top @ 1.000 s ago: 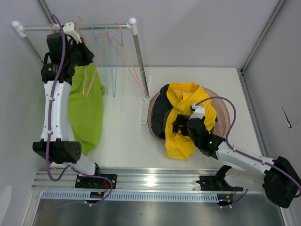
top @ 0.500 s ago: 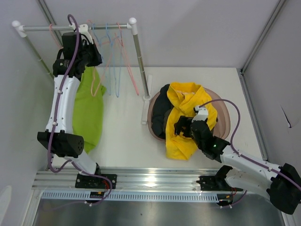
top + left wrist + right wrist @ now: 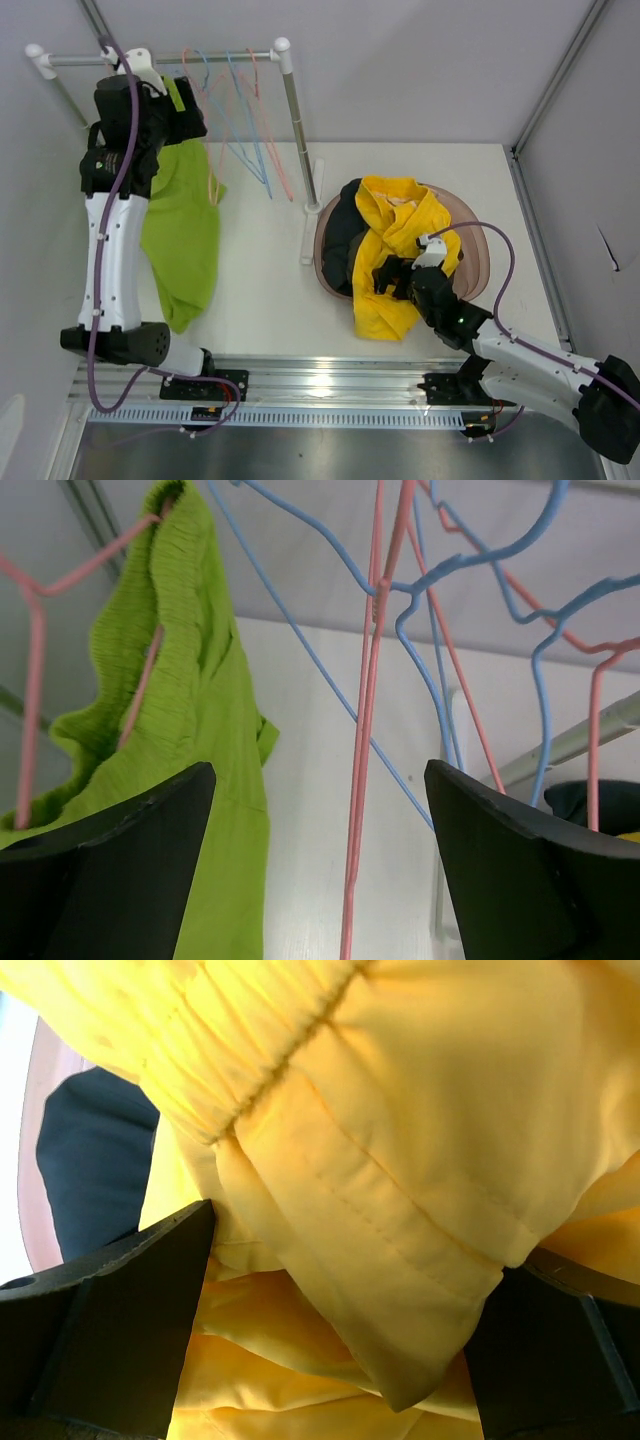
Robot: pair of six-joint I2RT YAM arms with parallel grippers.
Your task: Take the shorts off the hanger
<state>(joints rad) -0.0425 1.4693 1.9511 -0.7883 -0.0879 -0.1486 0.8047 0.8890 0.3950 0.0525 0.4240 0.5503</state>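
Observation:
Lime green shorts (image 3: 185, 235) hang from a pink hanger (image 3: 35, 650) at the left end of the rail (image 3: 220, 57); their waistband (image 3: 180, 600) shows in the left wrist view. My left gripper (image 3: 180, 108) is up by that waistband, open, and holds nothing (image 3: 320, 860). An empty pink hanger wire (image 3: 362, 780) runs between its fingers without touching them. Yellow shorts (image 3: 390, 225) lie piled over black shorts (image 3: 340, 235) in a brown basket (image 3: 478, 250). My right gripper (image 3: 397, 275) stands open low over them, a fold of the yellow cloth (image 3: 400, 1110) between its fingers (image 3: 340, 1340).
Several empty pink and blue hangers (image 3: 245, 110) hang askew on the rail; the blue ones (image 3: 440, 560) cross in front of the left wrist camera. The rack's right post (image 3: 298, 130) stands between the hangers and the basket. Walls close in at the left and back.
My left gripper went from shut to wide open, and its arm swung right, then back left. The empty hangers swung. My right gripper pulled back a little toward the near edge.

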